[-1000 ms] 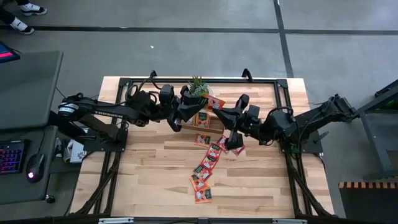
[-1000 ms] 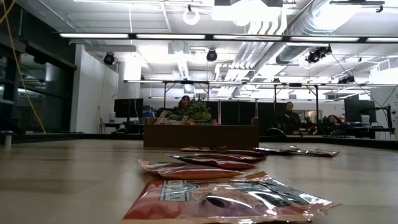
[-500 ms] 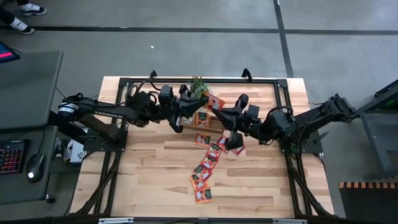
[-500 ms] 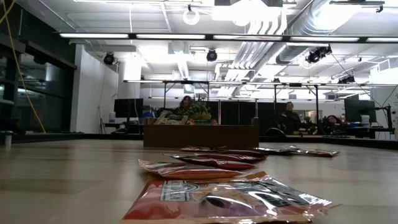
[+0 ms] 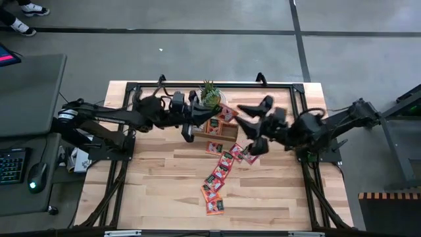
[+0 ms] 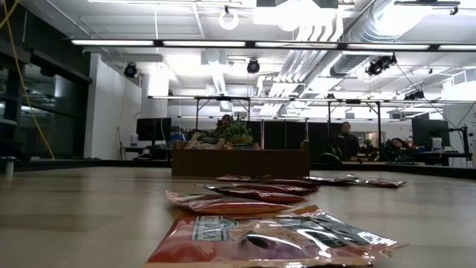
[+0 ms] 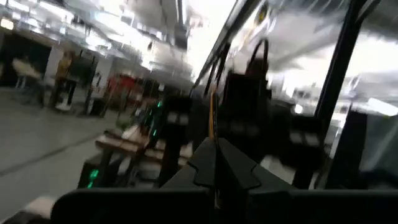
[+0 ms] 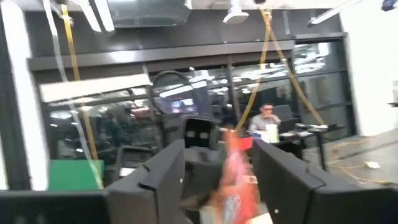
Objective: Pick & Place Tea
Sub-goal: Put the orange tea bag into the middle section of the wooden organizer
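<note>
My left gripper is raised above the brown wooden tray and is shut on one red-orange tea sachet. That sachet shows edge-on as a thin orange line in the left wrist view. My right gripper faces it from the table's right, open. The same sachet shows blurred between its spread fingers, and whether it touches them I cannot tell. Several more sachets lie flat on the table. My left gripper pinches the sachet between its two fingers, and the sachet's thin edge sticks out past the fingertips. The fingers come from the table's left, slanting a little upward. The sachet is lifted clear of the tray and the table.
A small green plant stands at the tray's far side. In the low view the tray stands across the table's middle distance, with sachets lying in front of it. A black frame runs along the table's edges.
My right gripper has opened wide, let go of the raised sachet and drawn back a little toward the table's right edge. The sachet stays up over the tray in my left gripper, which has tipped a little upward without shifting.
</note>
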Tool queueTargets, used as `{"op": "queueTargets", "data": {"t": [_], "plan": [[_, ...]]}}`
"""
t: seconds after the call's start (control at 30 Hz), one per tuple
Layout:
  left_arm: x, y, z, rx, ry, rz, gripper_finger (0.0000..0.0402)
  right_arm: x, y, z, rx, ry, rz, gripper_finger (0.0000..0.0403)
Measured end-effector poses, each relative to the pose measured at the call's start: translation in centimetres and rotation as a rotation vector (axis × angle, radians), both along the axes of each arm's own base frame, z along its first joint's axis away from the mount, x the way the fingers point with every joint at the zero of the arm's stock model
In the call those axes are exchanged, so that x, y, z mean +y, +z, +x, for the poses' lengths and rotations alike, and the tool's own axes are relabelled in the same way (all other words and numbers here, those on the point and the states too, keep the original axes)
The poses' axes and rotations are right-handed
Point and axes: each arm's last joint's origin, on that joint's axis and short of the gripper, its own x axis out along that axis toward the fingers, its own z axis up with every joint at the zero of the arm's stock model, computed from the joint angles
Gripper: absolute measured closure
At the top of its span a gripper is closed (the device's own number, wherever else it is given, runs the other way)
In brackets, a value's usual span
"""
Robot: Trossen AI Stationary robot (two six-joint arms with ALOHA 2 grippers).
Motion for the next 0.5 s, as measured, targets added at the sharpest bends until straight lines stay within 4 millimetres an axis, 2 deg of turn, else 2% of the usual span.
{"op": "queueTargets", "data": {"t": [0.13, 0.3, 0.4, 0.5], "plan": [[1.2, 0.3, -0.4, 0.237, 0.01, 0.049, 0.0401, -0.1, 1.4, -3.1, 0.04, -0.053, 0.004, 0.019], [2.7, 2.1, -1.4, 0.501, -0.017, 0.173, 0.0401, -0.3, 2.5, -6.6, 0.07, -0.058, 0.039, 0.0175], [3.8, 2.0, -1.2, 0.669, -0.012, 0.256, 0.0401, -0.3, 2.6, -7.6, 0.102, -0.065, 0.056, 0.0175], [5.2, 0.8, -0.9, 0.837, 0.0, 0.292, 0.0401, -0.1, 2.5, -7.9, 0.12, -0.072, 0.059, 0.0178]]}}
